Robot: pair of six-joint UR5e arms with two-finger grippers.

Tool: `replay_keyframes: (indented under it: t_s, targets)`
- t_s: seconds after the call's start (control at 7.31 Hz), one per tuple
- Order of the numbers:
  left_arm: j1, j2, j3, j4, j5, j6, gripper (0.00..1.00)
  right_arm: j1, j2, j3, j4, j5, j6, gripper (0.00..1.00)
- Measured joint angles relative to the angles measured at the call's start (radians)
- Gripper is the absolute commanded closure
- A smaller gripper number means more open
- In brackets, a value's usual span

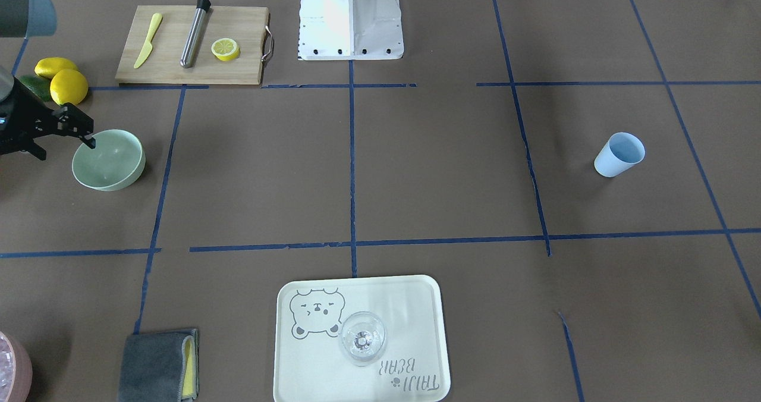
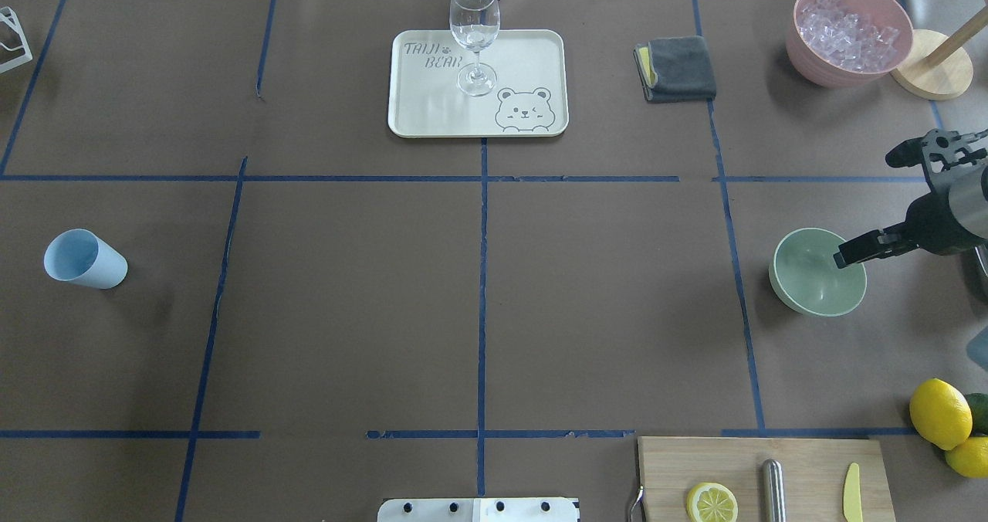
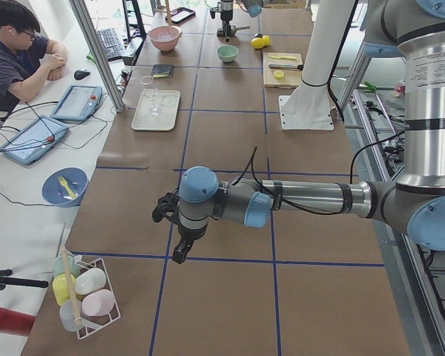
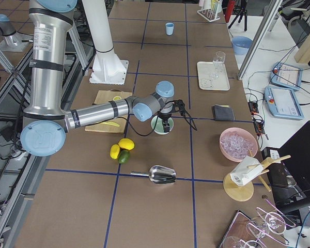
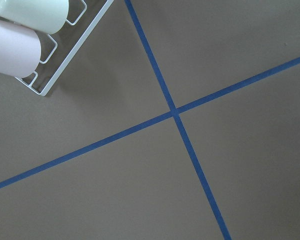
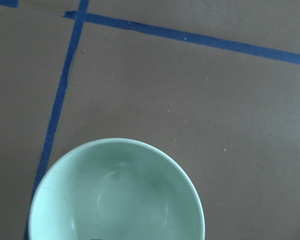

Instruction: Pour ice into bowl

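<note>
Reading the overhead view as a clock face, the brown table [image 2: 347,313], gridded with blue tape, fills the dial. The left arm [image 3: 311,199] reaches low over the table's far left end, and whether the left gripper [image 3: 179,256] is clenched or released cannot be told. The right arm [image 4: 93,116] stretches in from 3 o'clock, the right gripper [image 2: 847,255] pointing down with its tip over the rim of the bowl [image 2: 806,275]; its finger spread cannot be made out either. A wooden cutting board [image 2: 810,460] lies at 5 o'clock and a cream bear-print tray [image 2: 432,105] at 12. The pink container [image 2: 818,70] sits at about 2 o'clock. The mint-green bowl stands upright and empty at 3 o'clock, well apart from that container. A folded grey cloth [image 2: 683,66] lies between tray and container, and a pale blue cup [image 2: 81,259] sits at 9 o'clock. A stemmed glass [image 2: 474,24] stands on the tray, with lemons [image 2: 939,412] at 4 o'clock. The ice [image 2: 849,32], a heap of clear cubes, is all in the pink container.
</note>
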Motion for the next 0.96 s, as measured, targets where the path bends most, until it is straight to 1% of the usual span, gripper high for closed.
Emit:
replay_keyframes:
  t_s: [0.14,0.27,0.41,0.55,0.96]
  targets:
    - [0.0,0.0,-0.001,0.0,0.0,0.0,0.0,-0.022,0.003,-0.031,0.032,-0.021,0.02,0.19]
    - [0.0,0.0,-0.002,0.0,0.0,0.0,0.0,-0.03,0.002,-0.05,0.052,-0.029,0.026,0.24]
    - [0.0,0.0,-0.005,-0.001,0.0,0.0,0.0,-0.033,-0.001,-0.06,0.06,-0.033,0.027,0.71]
    - [0.0,0.001,-0.01,-0.001,0.0,0.0,0.0,-0.033,-0.002,-0.067,0.063,-0.034,0.028,1.0]
    - [-0.001,0.005,-0.019,-0.002,0.0,0.0,0.0,-0.032,-0.001,-0.069,0.065,-0.034,0.028,1.0]
